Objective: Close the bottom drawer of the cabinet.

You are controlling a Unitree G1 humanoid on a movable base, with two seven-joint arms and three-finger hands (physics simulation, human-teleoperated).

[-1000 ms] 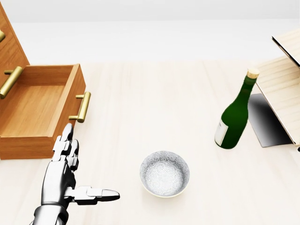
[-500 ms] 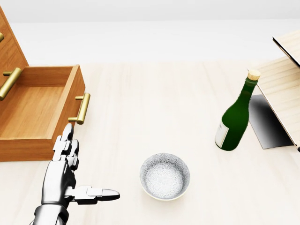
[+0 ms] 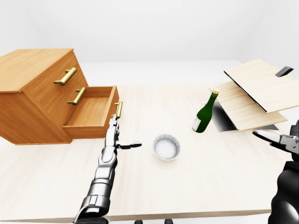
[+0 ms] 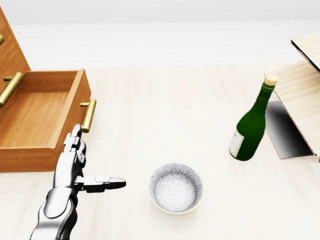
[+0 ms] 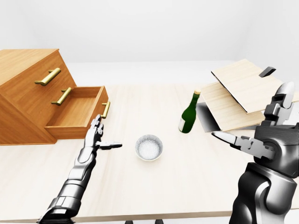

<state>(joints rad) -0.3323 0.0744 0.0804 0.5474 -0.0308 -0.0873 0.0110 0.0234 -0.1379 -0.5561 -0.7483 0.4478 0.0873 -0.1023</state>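
Drawer [image 4: 37, 112] open on bench [image 4: 200, 110] | left hand [image 4: 75, 167] fingers spread beside brass handle [image 4: 88, 115] | risk: off-centre push jams drawer

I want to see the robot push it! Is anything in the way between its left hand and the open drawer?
No. In the head view the left hand sits just below the bottom drawer with only bare table between.

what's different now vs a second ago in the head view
The left hand has moved up the head view and a little right, its open fingers now closer to the bottom drawer front, just below the brass handle. Nothing was grasped or released. The drawer is still pulled out; the bowl and green bottle stayed where they were.
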